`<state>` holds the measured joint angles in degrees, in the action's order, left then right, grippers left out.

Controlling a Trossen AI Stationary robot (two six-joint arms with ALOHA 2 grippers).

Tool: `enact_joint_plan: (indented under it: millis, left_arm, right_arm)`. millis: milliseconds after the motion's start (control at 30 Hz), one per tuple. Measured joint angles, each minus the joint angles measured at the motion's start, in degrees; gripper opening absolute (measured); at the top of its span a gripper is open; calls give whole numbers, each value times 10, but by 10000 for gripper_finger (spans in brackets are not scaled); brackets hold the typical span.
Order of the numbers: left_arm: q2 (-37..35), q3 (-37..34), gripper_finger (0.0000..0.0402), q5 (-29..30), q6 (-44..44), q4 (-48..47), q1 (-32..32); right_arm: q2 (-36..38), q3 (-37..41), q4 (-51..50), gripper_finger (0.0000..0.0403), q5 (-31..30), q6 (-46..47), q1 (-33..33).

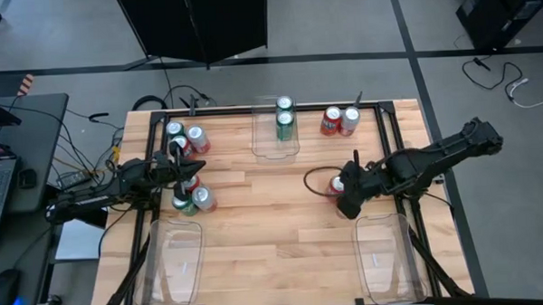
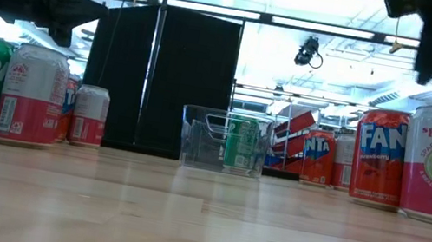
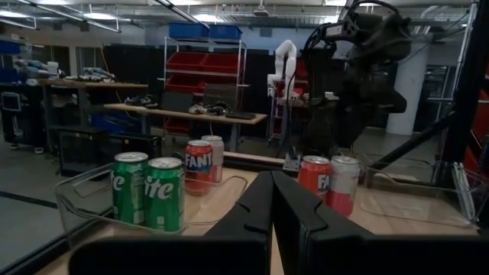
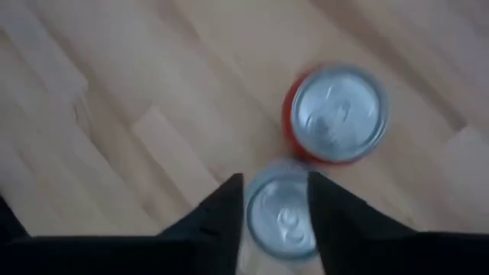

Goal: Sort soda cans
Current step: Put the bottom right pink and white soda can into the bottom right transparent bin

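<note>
Directly under the right gripper stands a silver-topped can, between the two spread fingers, which seem not yet to press on it. Touching it is a red can, both upright on the wooden table, right of centre. Meanwhile the left gripper, fingers together, hovers by the left cans.

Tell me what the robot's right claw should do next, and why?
Probably lower and close. The right gripper hangs open above a silver-topped can, one finger on each side, beside a red can. It doesn't look gripped yet.
</note>
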<state>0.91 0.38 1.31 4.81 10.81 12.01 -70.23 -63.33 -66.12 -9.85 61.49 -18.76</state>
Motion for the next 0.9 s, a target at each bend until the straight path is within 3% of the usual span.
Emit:
enact_joint_plan:
  millis: [200, 400, 600, 900]
  left_arm:
    - [0, 0, 11, -1, 0, -11, 0]
    - [0, 0, 11, -1, 0, -17, 0]
    - [0, 0, 11, -1, 0, -21, 0]
    - [0, 0, 11, -1, 0, -25, 0]
  right_arm:
    - [-17, 0, -41, 252, 15, 18, -6]
    - [-32, 0, -47, 322, 24, 18, 2]
    - [-69, 0, -45, 349, 47, 2, 4]
    - [-148, 0, -45, 345, 85, -33, 12]
